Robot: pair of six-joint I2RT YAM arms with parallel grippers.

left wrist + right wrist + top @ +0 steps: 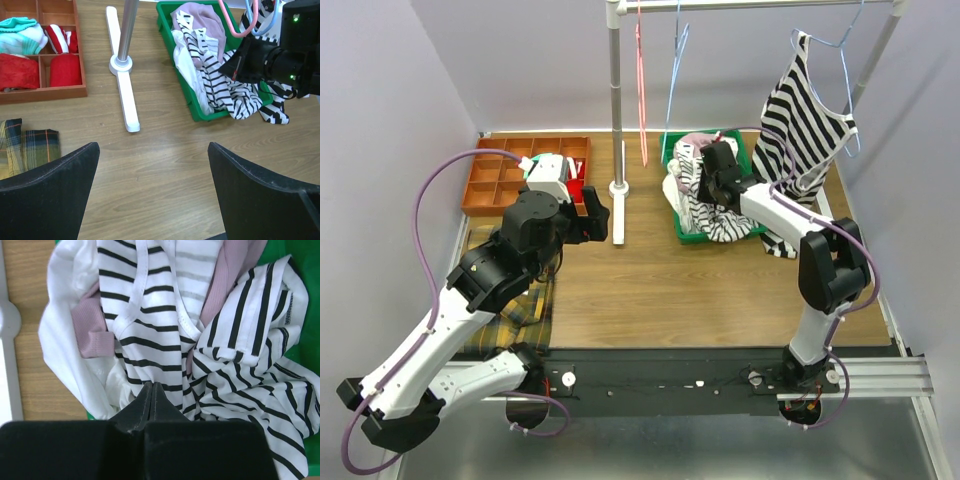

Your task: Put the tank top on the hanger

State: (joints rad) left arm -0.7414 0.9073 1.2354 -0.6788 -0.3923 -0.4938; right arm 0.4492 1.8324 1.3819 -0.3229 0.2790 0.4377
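From above, we see the tank top (708,215) heaped in the green bin (682,236) right of centre, mixed with pink and white clothes. The right hand (706,188) reaches down into that heap, which we take for the pick-up that opens the task. The light-blue hanger (676,60) hangs bare on the rail at the top, close to the bin, so the top has only a short way to travel. The left hand (602,215) waits over the table (650,290) left of the rail's post, probably kept free for the hanger.

In the left wrist view, that hand's two fingers stand wide apart around nothing, with the bin and the striped cloth at upper right.

In the right wrist view, the right hand's fingers are pressed together, their tips sunk in the striped cloth at lower centre. We judge that a fold is pinched between them, though the pinch itself is hidden. The tank top is soft white knit with thin dark stripes and bound edges, crumpled, partly over a pink garment (92,330).
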